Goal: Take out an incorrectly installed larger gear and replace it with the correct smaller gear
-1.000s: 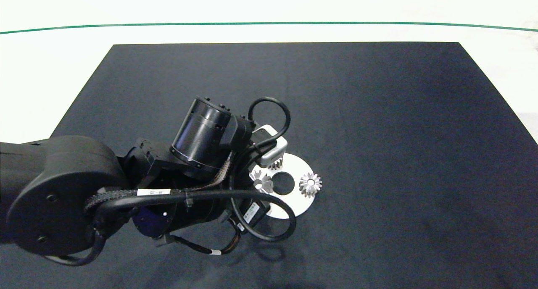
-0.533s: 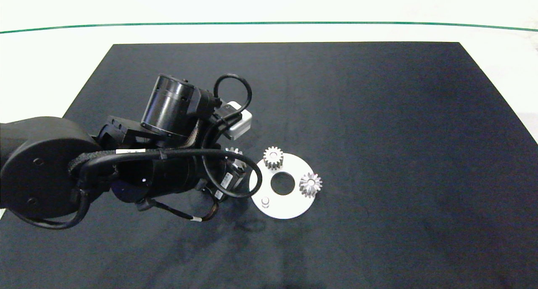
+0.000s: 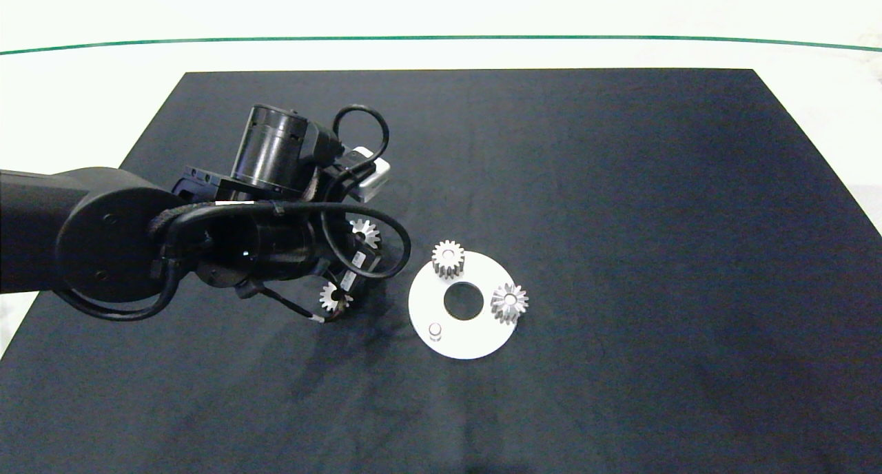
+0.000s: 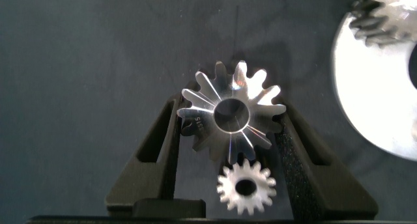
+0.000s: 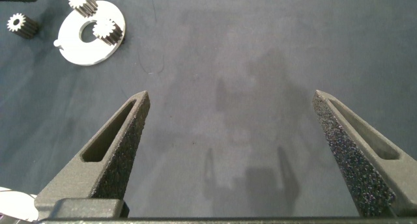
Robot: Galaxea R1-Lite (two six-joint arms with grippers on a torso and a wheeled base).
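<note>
A black mat covers the white counter (image 3: 83, 102). At its left, the left pincer (image 4: 231, 129) is clamped on the larger gear (image 4: 232, 113), held off the white disc (image 3: 475, 339); the smaller gear (image 4: 246, 187) lies just beside it. Judged step: discarding. Next: release, grasp the smaller gear, seat it on the bare peg (image 3: 435, 331). The right pincer (image 5: 231, 120), fingers spread wide, hangs well apart.

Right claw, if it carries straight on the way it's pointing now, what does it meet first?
Only the bare black mat lies ahead of the open right claw, so the way looks free, though depth is unclear. The white disc sits well aside.
</note>
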